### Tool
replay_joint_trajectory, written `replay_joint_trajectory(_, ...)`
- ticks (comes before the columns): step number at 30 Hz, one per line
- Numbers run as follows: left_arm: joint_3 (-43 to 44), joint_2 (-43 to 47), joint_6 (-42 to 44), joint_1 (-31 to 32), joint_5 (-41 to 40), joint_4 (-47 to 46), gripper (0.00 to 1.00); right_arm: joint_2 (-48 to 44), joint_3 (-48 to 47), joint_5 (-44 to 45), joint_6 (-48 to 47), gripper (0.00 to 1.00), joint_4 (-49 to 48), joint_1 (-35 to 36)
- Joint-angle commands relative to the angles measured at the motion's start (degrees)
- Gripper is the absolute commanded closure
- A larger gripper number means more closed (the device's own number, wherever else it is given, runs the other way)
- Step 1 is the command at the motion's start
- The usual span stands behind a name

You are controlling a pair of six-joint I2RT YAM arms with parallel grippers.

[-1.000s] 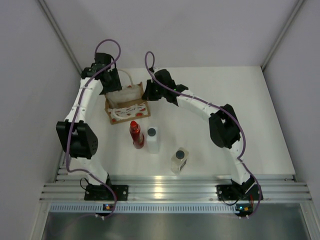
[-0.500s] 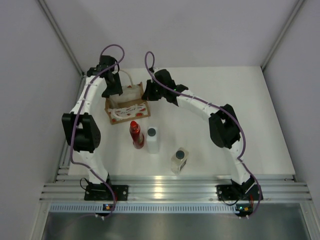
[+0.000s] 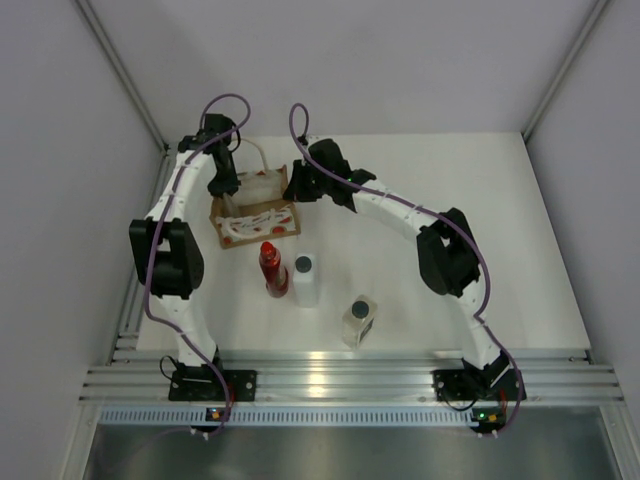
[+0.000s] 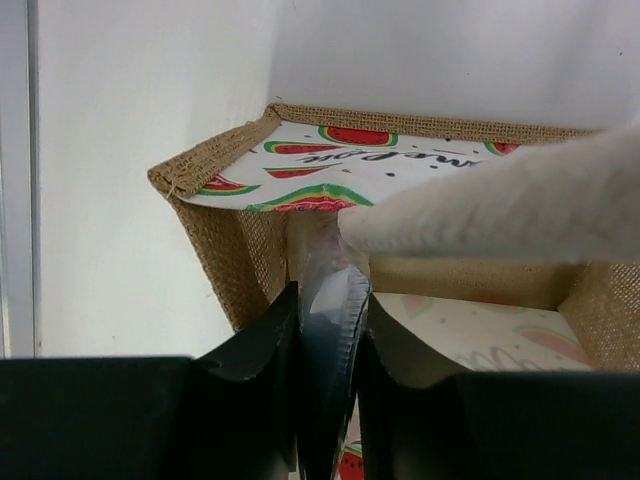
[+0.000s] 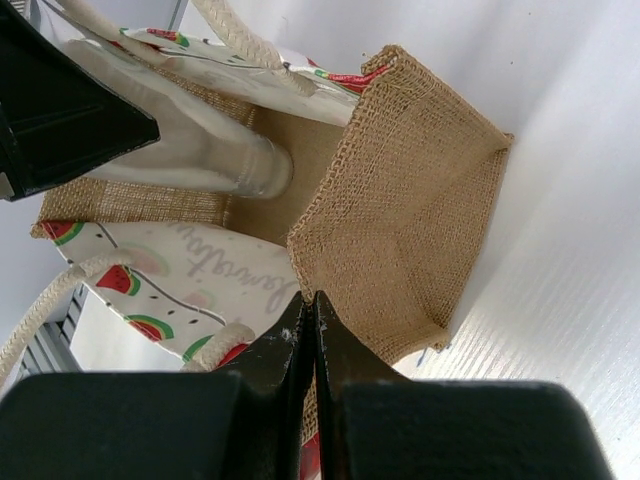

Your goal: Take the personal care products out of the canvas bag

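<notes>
tube (image 5: 200, 150) in l pincer (image 4: 325, 305), wrist-cams only

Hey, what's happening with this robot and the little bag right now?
The left gripper is shut on a pale translucent tube inside the canvas bag, while the right gripper pinches the bag's burlap side wall. A red bottle, a white bottle beside it and a second white bottle nearer the arms stand outside on the table.
</notes>
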State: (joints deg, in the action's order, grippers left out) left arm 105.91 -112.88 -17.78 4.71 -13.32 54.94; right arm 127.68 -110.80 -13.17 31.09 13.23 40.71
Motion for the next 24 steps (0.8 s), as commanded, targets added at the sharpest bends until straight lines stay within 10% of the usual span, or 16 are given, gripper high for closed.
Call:
replay_joint_trajectory(1,1.1,-2.0,-0.7,-0.2,1.8,0.7,0.76,1.2,-2.9,-0.8,-0.3,1.00,-1.0,-0.1)
replay_joint_trajectory(5,1.3,-0.9,-0.9,-0.2,2.1,0.7,1.00,1.3,-3.1,-0.8,-0.3,1.00,-1.0,-0.1)
replay_joint_trajectory(24,7.1,12.3,-0.4,-0.3,6.1,0.8,1.00,1.5,-3.1,-0.5,-0.2,1.00,-1.2,-0.1)
